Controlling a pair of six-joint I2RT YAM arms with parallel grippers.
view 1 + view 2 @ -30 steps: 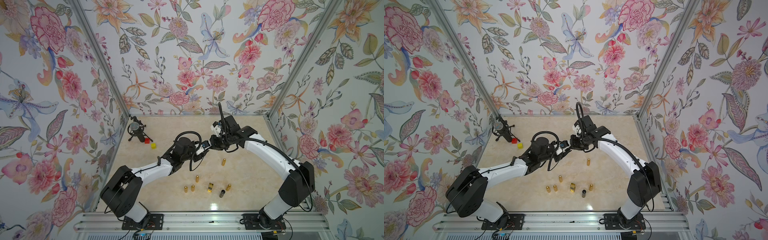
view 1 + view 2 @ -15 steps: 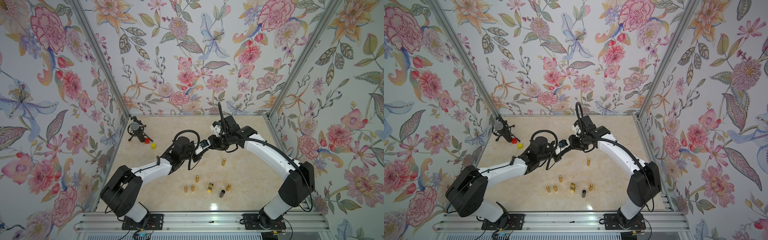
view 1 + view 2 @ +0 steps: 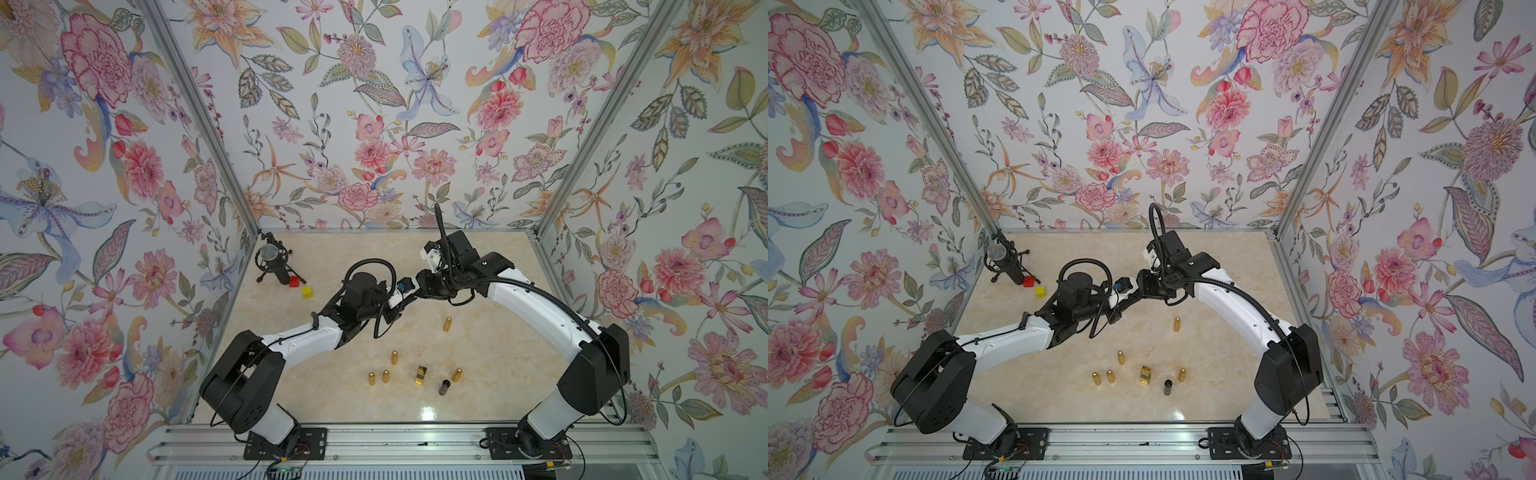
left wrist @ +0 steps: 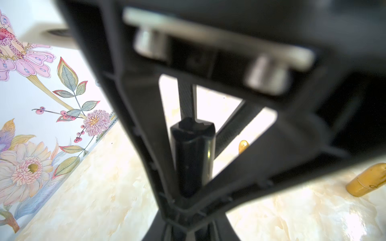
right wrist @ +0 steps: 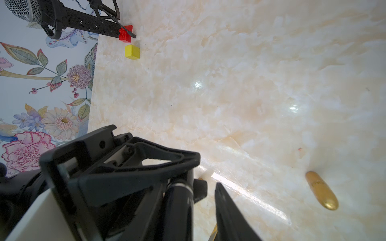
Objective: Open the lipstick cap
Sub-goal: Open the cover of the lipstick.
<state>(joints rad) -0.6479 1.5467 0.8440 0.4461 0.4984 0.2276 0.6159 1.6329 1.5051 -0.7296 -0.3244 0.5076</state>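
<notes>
The black lipstick (image 4: 193, 158) is held off the desk (image 3: 498, 345), above its middle, where the two arms meet. One end of it is clamped in the left jaws. The rest of the tube, ringed by a thin silver band (image 5: 181, 186), is flanked by the right jaws, which are seen standing apart, with a gap showing beside one finger (image 5: 231, 215). In both top views the tube is hidden by the arms. Several gold lipsticks (image 3: 394, 356) and a dark one (image 3: 444, 386) are seen near the front edge. A microphone (image 3: 272, 259), a red block (image 3: 294, 281) and a yellow block (image 3: 307, 291) are grouped by the back left corner.
</notes>
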